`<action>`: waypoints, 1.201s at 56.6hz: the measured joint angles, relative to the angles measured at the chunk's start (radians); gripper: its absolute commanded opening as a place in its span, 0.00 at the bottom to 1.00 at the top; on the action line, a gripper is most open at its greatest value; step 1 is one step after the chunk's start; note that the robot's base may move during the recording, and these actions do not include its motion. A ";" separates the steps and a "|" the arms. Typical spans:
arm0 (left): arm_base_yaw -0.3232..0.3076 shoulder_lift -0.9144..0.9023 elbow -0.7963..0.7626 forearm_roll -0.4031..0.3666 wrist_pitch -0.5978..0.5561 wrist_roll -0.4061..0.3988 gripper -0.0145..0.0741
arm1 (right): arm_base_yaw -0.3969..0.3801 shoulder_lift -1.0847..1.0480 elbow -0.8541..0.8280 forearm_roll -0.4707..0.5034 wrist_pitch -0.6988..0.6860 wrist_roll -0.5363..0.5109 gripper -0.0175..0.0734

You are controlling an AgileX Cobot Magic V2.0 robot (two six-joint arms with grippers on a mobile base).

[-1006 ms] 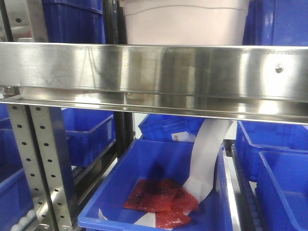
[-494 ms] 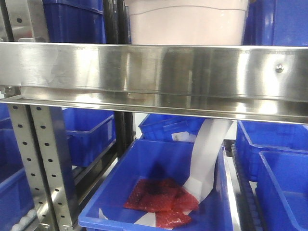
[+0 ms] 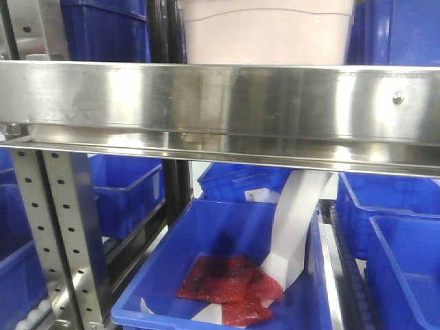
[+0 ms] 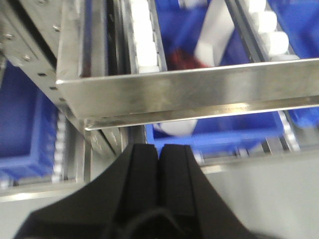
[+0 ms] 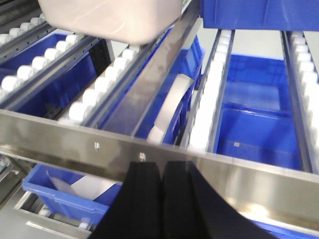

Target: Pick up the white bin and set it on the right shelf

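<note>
Warehouse racking fills every view: a shiny stainless steel rack shelf [image 3: 220,103] with a broad reflective front rail and perforated uprights, and white rollers [image 5: 107,84] running back along its lanes. On those rollers, behind the rail, sits the large pale pinkish-white plastic bin [image 3: 267,33], flanked by blue bins. Below, an open blue plastic tub [image 3: 227,275] holds red packets [image 3: 230,285] and a white paper strip [image 3: 295,223]. Both the left end effector [image 4: 159,164] and the right end effector [image 5: 162,181] are clenched and empty, just before the rail.
</note>
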 measured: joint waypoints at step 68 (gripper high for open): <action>0.000 -0.717 0.605 0.009 -0.626 -0.009 0.03 | 0.000 -0.477 0.207 0.096 -0.232 0.004 0.27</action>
